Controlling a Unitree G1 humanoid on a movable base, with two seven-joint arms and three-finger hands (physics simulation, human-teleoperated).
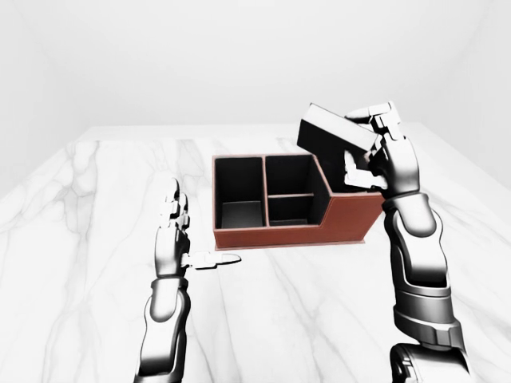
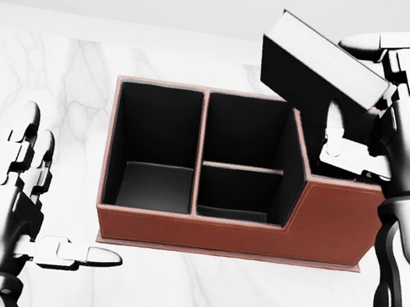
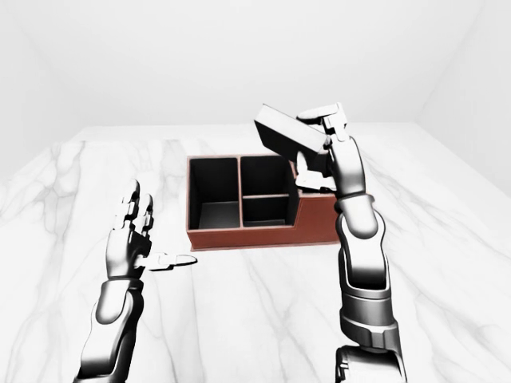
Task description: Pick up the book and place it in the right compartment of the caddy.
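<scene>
White marble tabletop (image 1: pixel 72 239) with grey veining filling six o'clock, plain pale wall (image 1: pixel 239 56) at twelve o'clock, soft even light

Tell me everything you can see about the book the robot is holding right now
The book is a closed, thick black-and-white volume with a white upper side and a broad black face toward the camera. It is off the table, gripped in the right hand, fingers over its top and thumb beneath. It hangs tilted, its left end higher in the head view, above the right end of the red-brown caddy, over or near the right compartment. It touches only that hand; it is not inside the caddy.
</scene>
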